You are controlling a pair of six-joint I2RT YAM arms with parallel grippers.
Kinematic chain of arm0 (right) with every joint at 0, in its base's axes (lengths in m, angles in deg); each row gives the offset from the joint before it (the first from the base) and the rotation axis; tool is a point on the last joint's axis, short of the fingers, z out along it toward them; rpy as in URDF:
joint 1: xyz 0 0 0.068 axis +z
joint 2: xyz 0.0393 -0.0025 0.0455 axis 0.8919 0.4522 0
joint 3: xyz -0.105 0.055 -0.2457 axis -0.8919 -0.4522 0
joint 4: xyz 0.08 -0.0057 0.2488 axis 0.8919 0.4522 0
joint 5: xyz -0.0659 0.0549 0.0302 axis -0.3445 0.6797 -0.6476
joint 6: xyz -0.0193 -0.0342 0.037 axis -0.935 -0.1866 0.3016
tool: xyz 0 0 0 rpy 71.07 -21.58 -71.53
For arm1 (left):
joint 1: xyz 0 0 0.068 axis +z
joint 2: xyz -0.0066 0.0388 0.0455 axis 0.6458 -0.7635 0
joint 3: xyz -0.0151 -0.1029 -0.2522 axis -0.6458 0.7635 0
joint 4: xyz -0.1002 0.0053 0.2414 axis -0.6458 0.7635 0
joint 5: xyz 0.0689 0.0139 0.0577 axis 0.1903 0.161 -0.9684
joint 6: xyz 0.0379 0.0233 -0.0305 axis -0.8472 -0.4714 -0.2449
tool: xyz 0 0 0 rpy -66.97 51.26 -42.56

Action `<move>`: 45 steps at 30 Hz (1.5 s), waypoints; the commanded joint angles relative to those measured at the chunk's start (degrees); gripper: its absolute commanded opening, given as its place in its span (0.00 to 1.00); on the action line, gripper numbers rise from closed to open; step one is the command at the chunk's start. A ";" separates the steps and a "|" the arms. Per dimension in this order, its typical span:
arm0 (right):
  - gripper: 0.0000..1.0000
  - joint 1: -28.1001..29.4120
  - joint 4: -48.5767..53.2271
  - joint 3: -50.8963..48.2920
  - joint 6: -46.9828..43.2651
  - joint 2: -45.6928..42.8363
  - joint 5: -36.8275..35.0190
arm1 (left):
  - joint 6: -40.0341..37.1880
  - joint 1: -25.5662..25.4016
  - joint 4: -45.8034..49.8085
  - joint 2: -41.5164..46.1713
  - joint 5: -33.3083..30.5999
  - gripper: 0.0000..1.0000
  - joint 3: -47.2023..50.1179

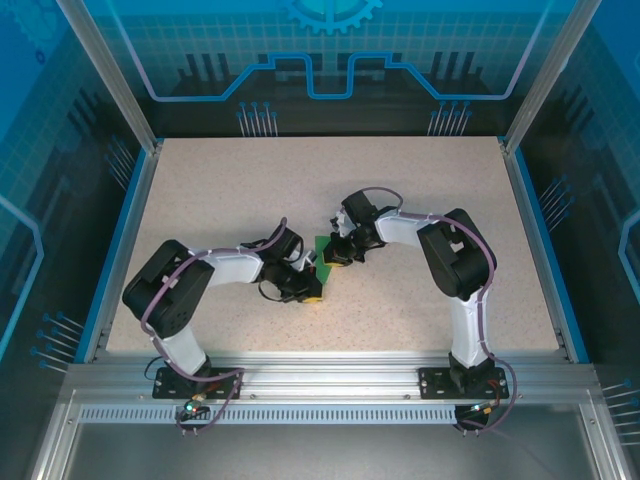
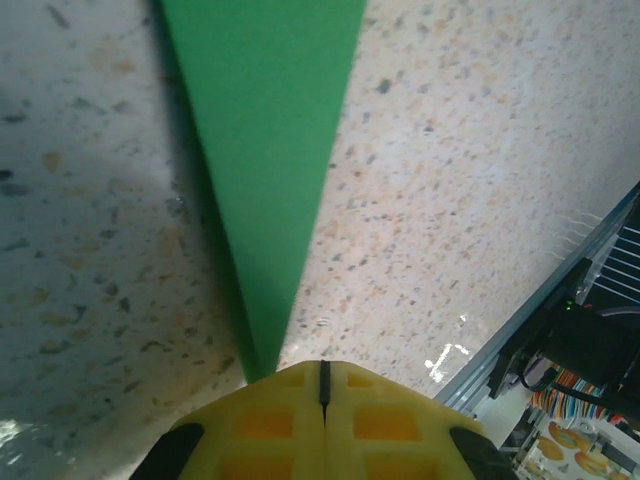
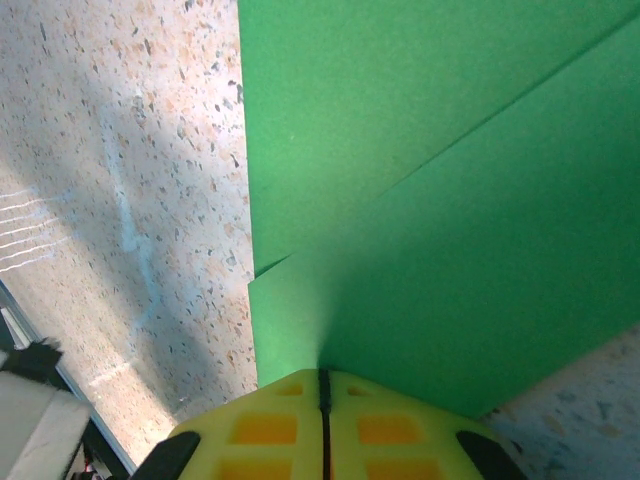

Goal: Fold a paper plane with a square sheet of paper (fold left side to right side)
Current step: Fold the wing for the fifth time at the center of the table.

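The green sheet of paper, folded, sat mid-table over the speckled tabletop, half hidden by both wrists. The left gripper was at its narrow near tip, fingers pressed together. The right gripper, likewise closed, pressed down on the sheet.

No words, brands or numbers can be read anywhere, and the one sign is a pale blue gear-wheel emblem printed at the top of the blue grid-patterned back wall panel.
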 commanded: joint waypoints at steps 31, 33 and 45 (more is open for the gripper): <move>0.26 -5.44 2.83 2.19 -4.39 -6.10 -3.31 | -4.60 1.56 0.69 17.76 -3.41 0.35 5.09; 0.36 -5.13 4.45 1.01 -4.06 -9.66 -7.62 | -4.98 2.94 1.98 21.77 -7.64 0.52 4.93; 0.65 7.07 19.97 3.41 6.55 -12.78 -32.01 | -2.00 7.24 4.52 30.85 -31.34 0.88 4.52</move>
